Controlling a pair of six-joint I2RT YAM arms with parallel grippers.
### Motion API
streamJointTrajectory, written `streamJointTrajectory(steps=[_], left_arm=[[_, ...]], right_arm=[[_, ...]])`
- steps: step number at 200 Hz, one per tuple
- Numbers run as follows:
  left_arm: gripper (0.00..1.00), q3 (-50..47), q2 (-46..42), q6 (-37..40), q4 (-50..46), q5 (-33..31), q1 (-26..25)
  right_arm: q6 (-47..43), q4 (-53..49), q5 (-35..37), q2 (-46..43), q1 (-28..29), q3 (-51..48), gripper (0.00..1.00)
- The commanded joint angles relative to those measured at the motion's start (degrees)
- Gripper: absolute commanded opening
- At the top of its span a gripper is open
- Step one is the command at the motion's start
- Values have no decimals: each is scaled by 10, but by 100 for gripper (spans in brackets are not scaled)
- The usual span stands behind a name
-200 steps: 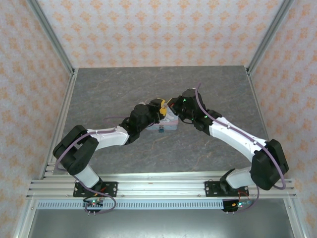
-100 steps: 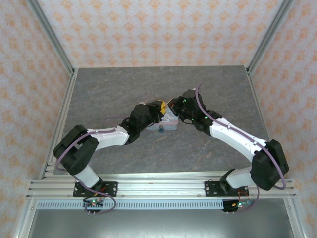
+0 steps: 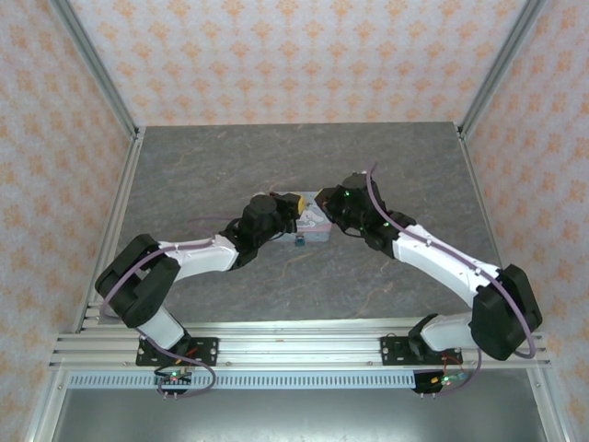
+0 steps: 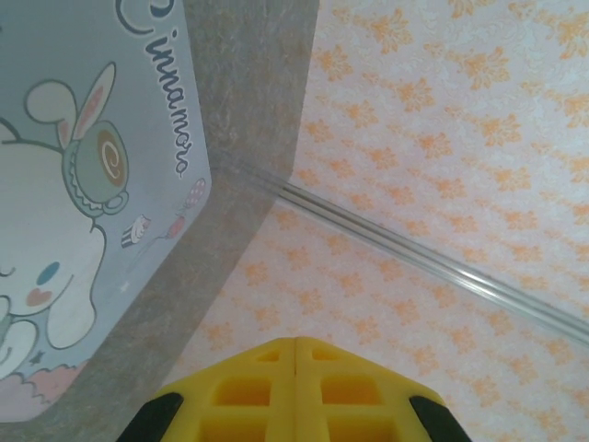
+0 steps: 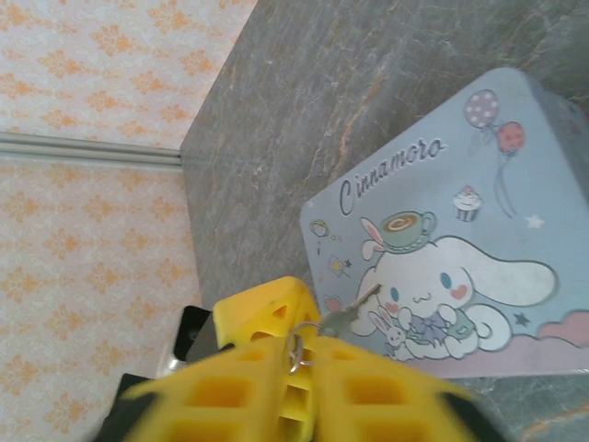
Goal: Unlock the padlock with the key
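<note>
Two pincers met near the middle of the counter. The left pincer (image 4: 294,354) had its yellow plastic fingers pressed flat together. The seam between them was closed, and the key's ring was caught in it. The right pincer (image 5: 296,366) had its yellow fingers close together, with only a thin slot between them. The ring of the tiny thin silvery metal key (image 5: 354,308) sat at the left pincer's fingertips. The key's shaft stuck out past the fingertips, slanting over the lid below.

Just beyond both pincers the pale-blue rectangular tin (image 5: 515,138) lay flat on the grey stone-patterned counter (image 5: 368,74). It was printed with a white long-eared cartoon character, balloons and a script name. From the right wrist, the key overlapped the tin's nearest corner. From the left wrist, the tin lay to the left, apart from the closed fingertips.

From overhead, the left pincer reached the tin from the left and the right pincer from the right, their tips near each other above it. The tiny teal-blue padlock (image 3: 299,243) lay on the counter at the tin's near long side. We could not tell whether it touched the tin. Walls (image 5: 92,83) papered in an orange floral pattern enclosed the counter, with aluminium rails (image 5: 83,147) at their foot.
</note>
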Motion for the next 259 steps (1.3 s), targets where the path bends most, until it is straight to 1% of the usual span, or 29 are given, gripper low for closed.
streamJointTrajectory(steps=[1, 4, 13, 35, 41, 59, 72, 76, 96, 120, 139, 163, 211, 259], left_arm=[[0, 25, -36, 116, -62, -5, 8], [0, 28, -38, 133, -67, -2, 10], [0, 41, -45, 189, -88, 11, 17], [0, 82, -59, 337, -130, 50, 26], [0, 91, -61, 377, -132, 64, 27], [0, 116, -68, 484, -147, 104, 27], [0, 123, -72, 536, -152, 120, 28], [0, 124, -73, 548, -152, 123, 27], [0, 124, -72, 588, -136, 142, 28], [0, 111, -68, 593, -93, 150, 28], [0, 97, -65, 577, -52, 151, 27], [0, 77, -66, 550, -14, 136, 28], [0, 40, -65, 495, 66, 99, 28], [0, 36, -49, 449, 121, 78, 26]], right_arm=[[-10, -17, 27, -43, -10, -34, 53], [-11, -18, 28, -50, -13, -42, 55], [-12, -10, 19, -61, -22, -59, 56], [-34, 61, -27, -71, -46, -98, 54], [-42, 86, -45, -88, -50, -104, 54], [-59, 164, -111, -82, -66, -113, 53], [-61, 212, -143, -77, -69, -109, 52], [-61, 224, -151, -62, -69, -107, 52], [-55, 282, -184, -36, -70, -95, 49], [-48, 348, -196, -15, -69, -96, 46], [-40, 388, -193, -6, -69, -101, 44], [-24, 430, -186, 0, -69, -113, 40], [12, 492, -188, 11, -70, -129, 37], [37, 527, -190, 30, -69, -134, 34]])
